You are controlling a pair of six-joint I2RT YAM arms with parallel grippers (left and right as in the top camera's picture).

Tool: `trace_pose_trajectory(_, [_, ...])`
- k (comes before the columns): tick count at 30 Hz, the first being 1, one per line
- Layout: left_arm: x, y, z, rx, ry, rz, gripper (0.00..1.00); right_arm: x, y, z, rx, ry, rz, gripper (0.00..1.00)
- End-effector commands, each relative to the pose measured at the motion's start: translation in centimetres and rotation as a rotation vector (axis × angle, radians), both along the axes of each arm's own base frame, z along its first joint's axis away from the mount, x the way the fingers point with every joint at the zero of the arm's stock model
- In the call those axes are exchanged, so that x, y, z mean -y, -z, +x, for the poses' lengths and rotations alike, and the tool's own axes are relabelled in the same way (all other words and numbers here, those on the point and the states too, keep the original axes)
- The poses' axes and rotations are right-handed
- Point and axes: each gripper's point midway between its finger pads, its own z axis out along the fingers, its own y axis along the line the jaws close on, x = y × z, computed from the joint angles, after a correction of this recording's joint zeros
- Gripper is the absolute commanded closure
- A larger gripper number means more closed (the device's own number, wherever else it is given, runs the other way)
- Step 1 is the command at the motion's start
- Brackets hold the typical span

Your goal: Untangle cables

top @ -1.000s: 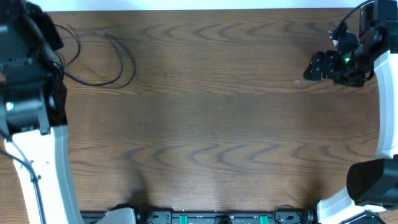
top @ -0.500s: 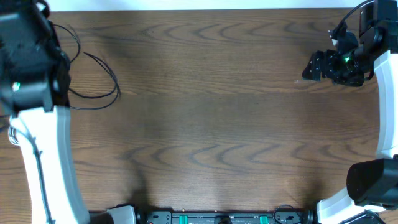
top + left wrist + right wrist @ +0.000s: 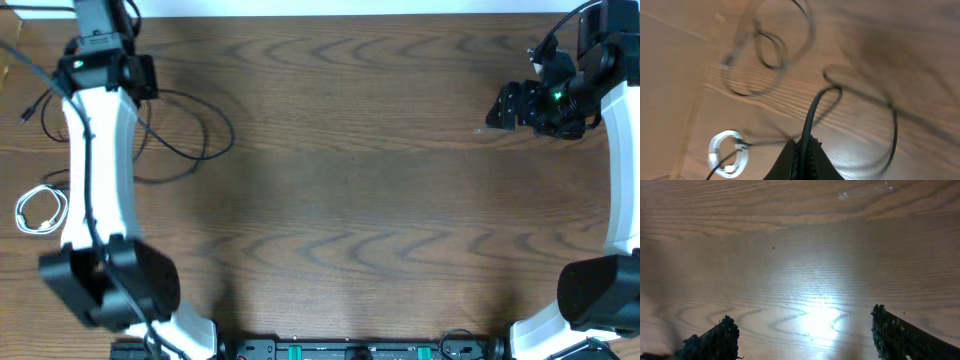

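Overhead view showed my left arm (image 3: 95, 150) stretched along the left edge of the wooden table (image 3: 350, 200) to its far corner, where the cables lay. Left wrist view gave the detail: my left gripper (image 3: 802, 149) was fully closed, pinching one black cable (image 3: 811, 115) between its tips. That cable rose from the pinch, bent over in a small hump, and ran off to the right in a wide slack curve hanging above the wood. I judged the grip was placed there so that this cord could be lifted and drawn away from the others.

A second black cable (image 3: 730, 61) lay in loose loops farther off, blurred, its plug end pointing toward the table's edge. Whether it crossed the held cord I could not tell. The white cable (image 3: 727, 150) sat as a small tidy coil just beside my closed tips, with a thin dark strand running to it or over it; the blur hid which. From above, the white cable lay apart from the black loops, near the left edge beside my arm.

My right gripper (image 3: 804, 330) hung over bare wood at the far right, well apart from every cable. Its jaws were wide and held nothing, likely parked clear until a second hold was needed.
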Motion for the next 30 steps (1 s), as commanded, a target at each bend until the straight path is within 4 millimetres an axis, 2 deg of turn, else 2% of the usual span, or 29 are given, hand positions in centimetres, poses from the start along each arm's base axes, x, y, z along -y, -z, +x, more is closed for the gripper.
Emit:
trace_pose_trajectory(1, [1.4,3.5,1.1,-0.049,0.030,-0.109,0.92,-0.4,0.0,0.1,0.004,-0.021,0.008,0.16])
trace_pose_trajectory(8, [3.5,10.5,2.1,-0.169,0.064,-0.261,0.92,-0.4,0.1,0.1,0.004,-0.021,0.008,0.16])
trace_pose_trajectory(12, [4.2,13.1,2.1,-0.209,0.037,-0.325,0.52,-0.4,0.1,0.1,0.004,-0.022,0.008,0.16])
trace_pose_trajectory(15, [4.4,13.2,2.0,-0.211,0.039,-0.340,0.41,-0.4,0.0,0.1,0.005,-0.022,0.007,0.16])
trace_pose_trajectory(19, [4.4,11.1,2.2,-0.166,0.045,-0.331,0.36,-0.4,0.0,0.2,0.010,-0.022,0.007,0.16])
trace_pose_trajectory(25, [4.4,4.0,1.9,-0.008,0.069,-0.297,0.36,-0.4,0.0,0.4,0.017,-0.022,0.006,0.15])
trace_pose_trajectory(27, [4.5,1.2,1.3,0.044,0.077,-0.286,0.36,-0.4,0.0,0.4,0.016,-0.022,0.006,0.15])
trace_pose_trajectory(30, [4.7,-1.4,0.1,0.083,0.083,-0.276,0.35,-0.4,0.0,0.4,0.016,-0.022,0.007,0.15])
